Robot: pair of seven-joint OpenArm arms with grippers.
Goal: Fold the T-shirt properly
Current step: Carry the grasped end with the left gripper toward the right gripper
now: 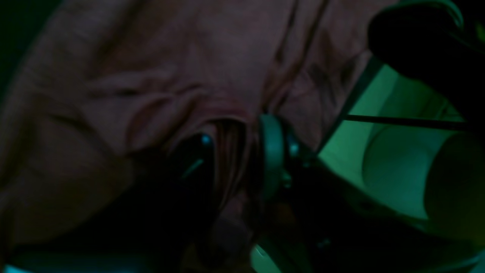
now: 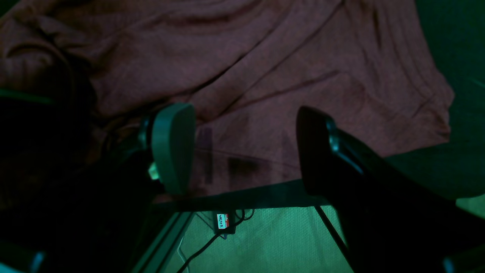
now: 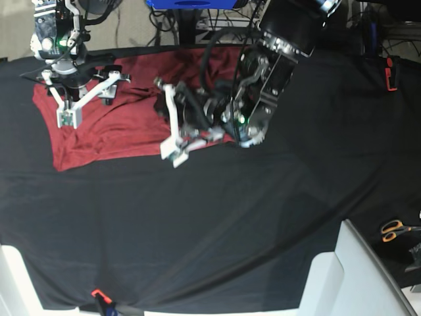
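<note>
Clearly, the folding is only partly done: the large brick-red knit T-shirt (image 3: 125,112) is spread in a wrinkled heap on the far left part of the black cloth table cover (image 3: 263,217), and no neat rectangle is formed yet. In the left wrist view a bunch of the red fabric is seen between the jaws of the left gripper (image 1: 238,151), but whether it is pinched or already released cannot be told. The right gripper (image 2: 246,148) is held with its jaws wide apart above the shirt, and nothing is gripped by it. Smoothing and further folds are judged to be left. The near hem lies flat and free, while much bare cover is offered in front and to the right; orange-handled scissors (image 3: 395,230) are placed well apart.
</note>
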